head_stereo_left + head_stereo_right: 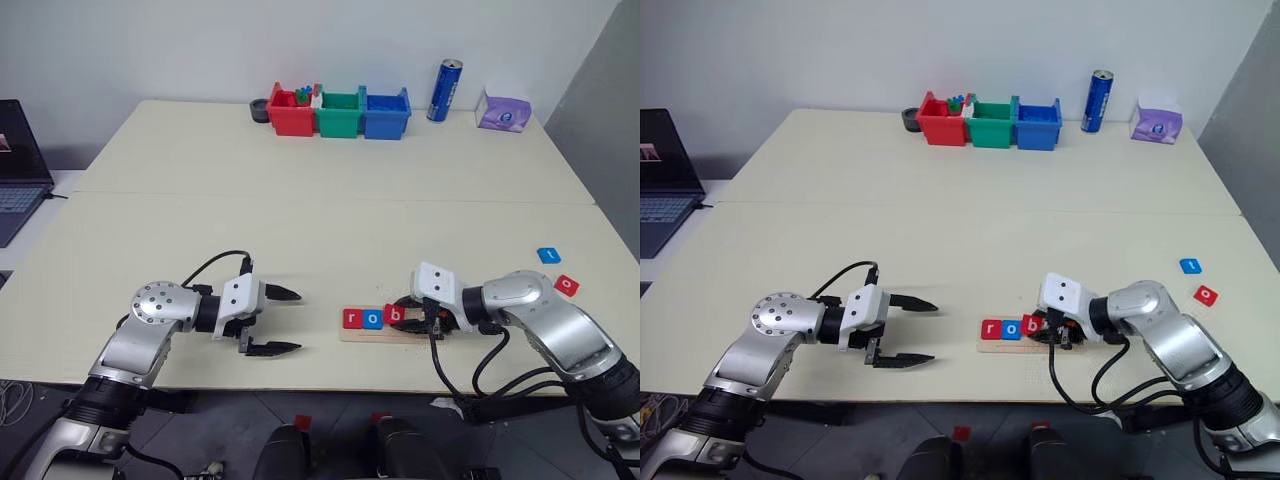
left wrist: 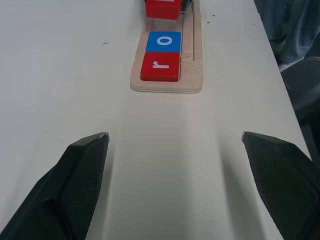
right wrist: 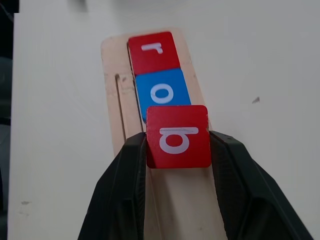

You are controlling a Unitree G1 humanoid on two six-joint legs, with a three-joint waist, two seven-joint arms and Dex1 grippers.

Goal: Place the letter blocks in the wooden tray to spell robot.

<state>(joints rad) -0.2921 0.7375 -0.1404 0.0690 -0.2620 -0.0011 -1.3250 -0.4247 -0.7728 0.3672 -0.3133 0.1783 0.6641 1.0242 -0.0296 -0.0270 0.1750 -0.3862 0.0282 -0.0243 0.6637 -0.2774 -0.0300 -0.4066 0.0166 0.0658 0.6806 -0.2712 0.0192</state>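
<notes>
Red square "b" tile [image 3: 177, 136] pinched in right gripper [image 3: 178, 150] over long light-wood tray [image 3: 111, 65], beside blue "o" tile [image 3: 162, 93], red "r" tile [image 3: 153, 51]; left gripper [image 1: 276, 321] wide open, empty, near table edge [image 1: 200, 377].

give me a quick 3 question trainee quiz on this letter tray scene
1. True or false: the right tool is shut on the red square "b" letter block.
2. Which blocks already lie in the long light-wood tray? A) red "r" block and blue "o" block B) blue "t" and red "o" C) none
3. Fill in: the left tool is ____, holding nothing.

Key: 1 true. 2 A; the blue "t" block and red "o" block lie loose on the pale table. 3 open.
</notes>
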